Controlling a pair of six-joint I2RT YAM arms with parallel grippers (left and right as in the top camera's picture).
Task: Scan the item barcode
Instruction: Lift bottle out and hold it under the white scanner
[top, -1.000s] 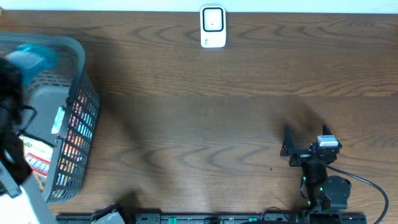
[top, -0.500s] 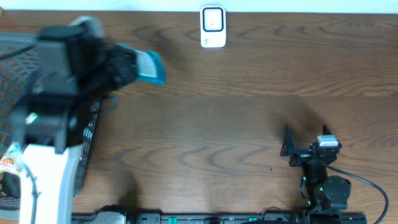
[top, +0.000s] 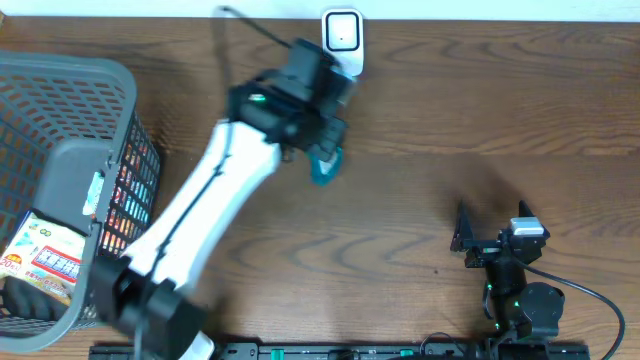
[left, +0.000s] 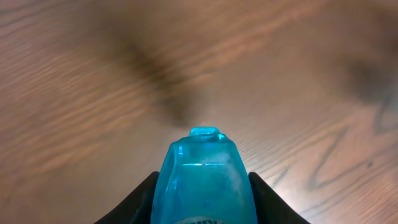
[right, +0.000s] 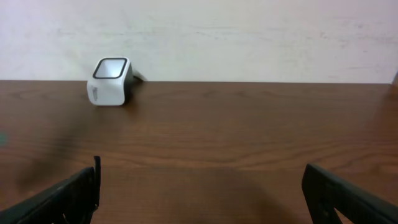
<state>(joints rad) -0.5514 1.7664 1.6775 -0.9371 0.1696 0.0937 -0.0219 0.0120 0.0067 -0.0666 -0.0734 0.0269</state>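
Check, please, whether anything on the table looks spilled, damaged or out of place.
Nothing stands out. The left gripper holds the teal bottle near the upright scanner at the far edge; the basket sits at the left with packets inside; the right gripper is open, empty.

Smooth brown wood-grain worktop, low sheen. Glossy translucent teal plastic bottle. Matt grey plastic mesh basket. Shiny white plastic scanner, pale glassy face. Printed, slightly glossy card box in the basket.
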